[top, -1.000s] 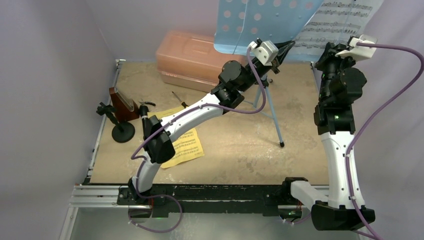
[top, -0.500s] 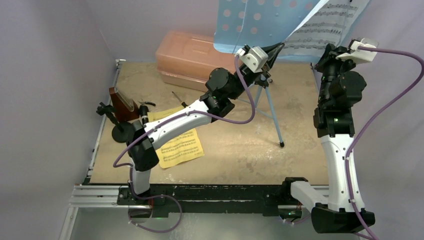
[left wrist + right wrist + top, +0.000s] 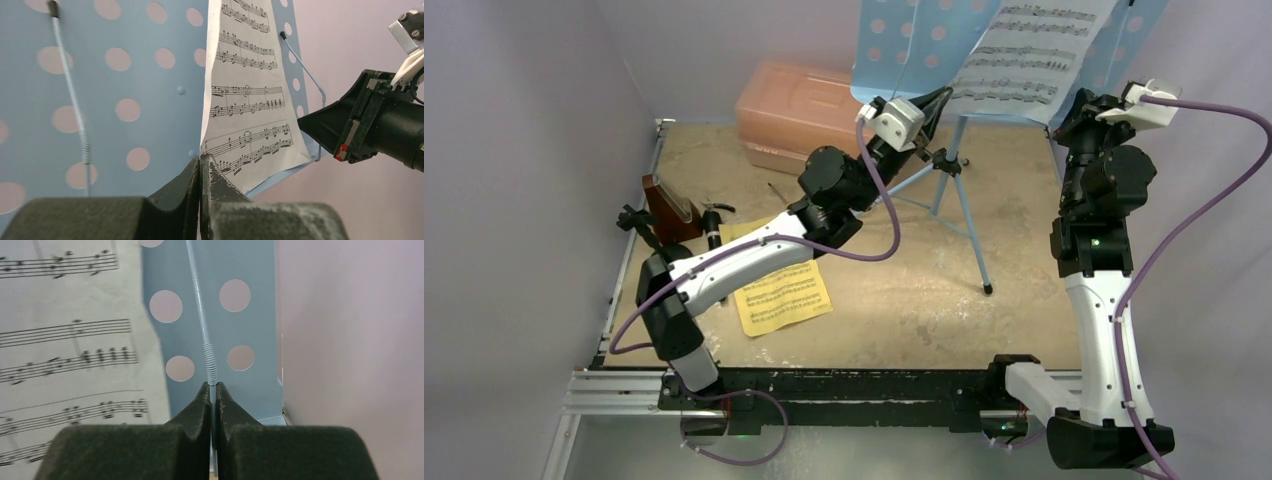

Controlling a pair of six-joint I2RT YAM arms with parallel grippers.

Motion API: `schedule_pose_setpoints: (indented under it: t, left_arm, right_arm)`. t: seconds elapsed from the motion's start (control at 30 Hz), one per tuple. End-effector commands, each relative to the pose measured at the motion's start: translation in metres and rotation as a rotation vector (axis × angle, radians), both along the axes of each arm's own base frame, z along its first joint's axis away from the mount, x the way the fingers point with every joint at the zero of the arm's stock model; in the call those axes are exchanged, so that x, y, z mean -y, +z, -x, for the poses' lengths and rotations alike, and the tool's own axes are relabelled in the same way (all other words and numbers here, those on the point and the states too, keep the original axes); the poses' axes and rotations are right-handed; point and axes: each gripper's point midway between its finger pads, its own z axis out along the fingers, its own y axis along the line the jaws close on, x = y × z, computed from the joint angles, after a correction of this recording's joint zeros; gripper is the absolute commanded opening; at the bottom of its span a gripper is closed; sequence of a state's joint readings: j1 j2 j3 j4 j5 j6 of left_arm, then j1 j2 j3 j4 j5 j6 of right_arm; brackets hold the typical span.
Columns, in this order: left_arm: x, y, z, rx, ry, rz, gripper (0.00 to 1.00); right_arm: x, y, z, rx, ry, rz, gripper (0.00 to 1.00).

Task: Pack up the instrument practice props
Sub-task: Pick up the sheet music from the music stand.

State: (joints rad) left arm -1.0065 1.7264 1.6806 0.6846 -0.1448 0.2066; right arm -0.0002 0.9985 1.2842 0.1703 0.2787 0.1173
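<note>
L pincer is clenched on the lower-left corner of the white sheet, which hangs against the blue music stand at the far side of the counter. R pincer is clamped on the stand's thin retainer wire, right of the page.

Handling, as I judge it: the paper is v. light and floppy and prob. tears or creases from a corner nip, so I'd draw it off slow and flat. The stand looks light but top-heavy on its tripod. The wire is springy, a poor hold for lifting; the centre post is the better place to take hold.

Other props are at the left. The yellow page lies flat on the counter and is hard to pinch except at an edge. The wooden metronome is stiff; take it by the sides. The black pipe stands just beside the metronome.

The pink case is at the back, left of centre, w/ lid down. I can't see inside; no props visibly packed.
</note>
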Motion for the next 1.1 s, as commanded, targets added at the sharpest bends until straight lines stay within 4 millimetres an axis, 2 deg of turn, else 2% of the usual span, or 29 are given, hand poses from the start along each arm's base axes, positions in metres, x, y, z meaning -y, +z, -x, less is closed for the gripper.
schedule_pose_setpoints:
  t: [0.0,0.23,0.33,0.67,0.87,1.0,1.07]
  left_arm:
    - [-0.049,0.043,0.023,0.039,0.046,0.070,0.00]
    - [-0.083,0.047,0.041,-0.001,0.053,0.053,0.00]
    - [-0.093,0.044,0.045,-0.038,0.054,0.029,0.00]
    - [-0.127,0.020,0.060,-0.220,0.061,-0.066,0.00]
    - [-0.148,-0.005,0.071,-0.340,0.071,-0.143,0.00]
    - [-0.163,-0.011,0.075,-0.386,0.092,-0.163,0.00]
    - [-0.169,-0.009,0.079,-0.401,0.093,-0.164,0.00]
  right_arm:
    - [0.000,0.018,0.010,0.077,0.000,-0.036,0.00]
    - [-0.001,0.015,0.010,0.069,0.006,-0.032,0.00]
    - [-0.003,0.015,0.009,0.064,0.013,-0.024,0.06]
    - [-0.008,0.017,0.019,0.088,0.046,-0.039,0.40]
    - [-0.008,0.025,0.029,0.116,0.047,-0.051,0.60]
    - [-0.012,0.030,0.036,0.131,0.074,-0.052,0.75]
    - [-0.014,0.032,0.039,0.134,0.084,-0.053,0.78]
